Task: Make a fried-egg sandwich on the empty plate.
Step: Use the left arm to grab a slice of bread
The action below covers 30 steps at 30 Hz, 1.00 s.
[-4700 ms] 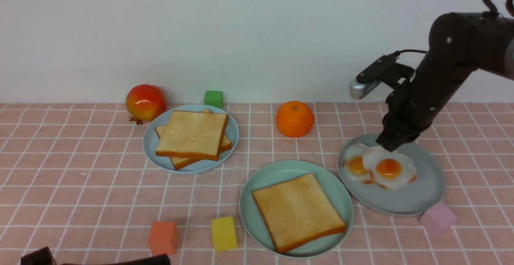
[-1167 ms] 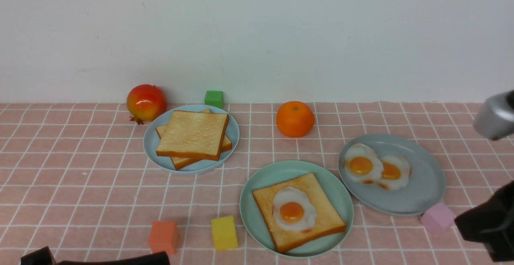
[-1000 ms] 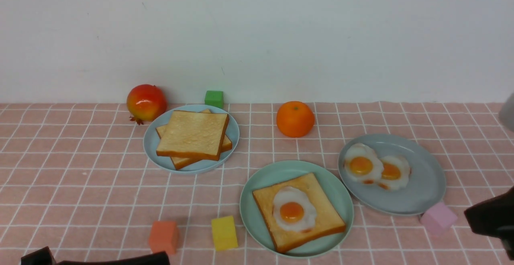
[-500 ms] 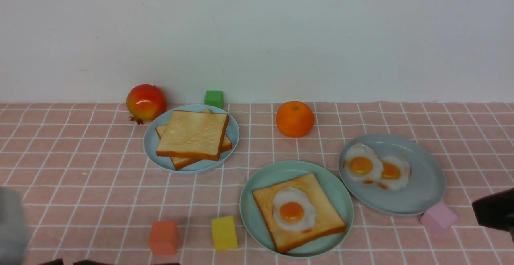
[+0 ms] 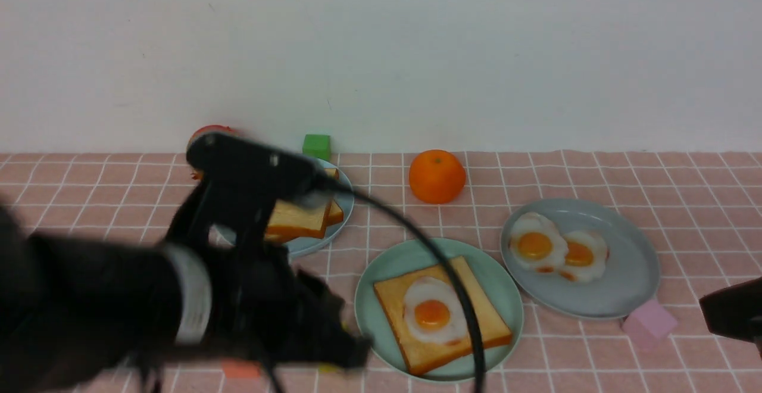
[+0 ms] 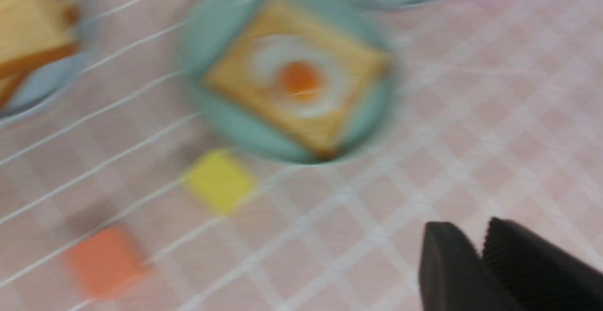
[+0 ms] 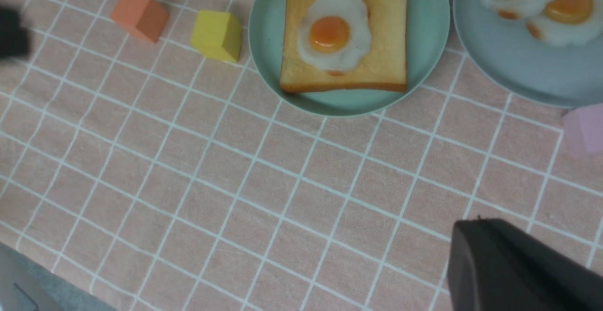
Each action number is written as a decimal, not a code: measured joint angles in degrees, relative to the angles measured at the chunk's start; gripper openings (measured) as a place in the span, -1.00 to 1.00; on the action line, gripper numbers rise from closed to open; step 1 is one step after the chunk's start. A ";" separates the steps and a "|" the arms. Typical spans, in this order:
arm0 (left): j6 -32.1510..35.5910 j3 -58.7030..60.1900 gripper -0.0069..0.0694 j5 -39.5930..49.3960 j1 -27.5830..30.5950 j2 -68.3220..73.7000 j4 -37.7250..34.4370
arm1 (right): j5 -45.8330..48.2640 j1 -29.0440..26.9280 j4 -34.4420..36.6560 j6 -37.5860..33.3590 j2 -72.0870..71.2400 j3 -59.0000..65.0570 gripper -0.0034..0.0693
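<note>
Your left arm point(image 5: 238, 298) has just swung in, blurred; mint-green plate point(image 5: 512, 333) holds the half-built sandwich point(image 5: 476, 315), egg point(image 5: 433, 315) now on toast. Likely next: top slice from the toast stack point(image 5: 300, 220). Left claw point(image 6: 471, 238) slightly parted, empty; right claw point(image 7: 478, 226) closed, empty.

mint-green plate point(image 5: 390, 345): smooth, glossy | orange point(image 5: 437, 176): matt (faintly dimpled) | wall point(image 5: 476, 53): smooth, matt

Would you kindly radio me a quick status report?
Right gripper shut, empty. Egg on toast, mint plate; top slice missing. Left arm partly blocks front view.
</note>
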 joint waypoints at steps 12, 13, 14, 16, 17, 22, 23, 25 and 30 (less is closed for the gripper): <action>26.28 -6.57 -0.79 1.04 23.47 15.22 -9.15 | -0.33 0.00 -0.17 -2.52 0.00 0.00 -0.86; 27.15 -7.38 -0.79 1.42 23.47 16.72 -9.91 | -0.33 0.00 -0.17 -2.66 0.00 0.00 -0.86; 27.32 -7.63 -0.79 1.54 23.47 17.11 -9.91 | -0.33 0.00 -0.17 -2.66 0.00 0.00 -0.86; 27.79 -12.37 -0.79 4.13 23.75 22.22 -11.22 | -0.40 0.00 -0.17 -2.78 0.00 0.00 -0.85; 27.79 -16.32 -0.79 6.42 23.96 25.01 -11.45 | -0.40 0.00 -0.17 -2.84 0.00 0.00 -0.85; 27.86 -28.96 -0.78 13.40 24.28 34.98 -11.82 | -0.40 0.00 -0.17 -2.85 0.00 0.00 -0.84; 27.95 -32.86 -0.74 14.43 24.28 38.10 -11.82 | -0.40 0.00 -0.17 -2.85 0.00 0.00 -0.84; 28.01 -37.25 -0.62 15.25 24.28 41.84 -11.82 | -0.40 0.00 -0.17 -2.85 0.00 0.00 -0.84; 28.01 -46.62 -0.07 15.82 24.28 50.49 -10.95 | -0.46 0.00 -0.12 -2.85 0.00 0.00 -0.82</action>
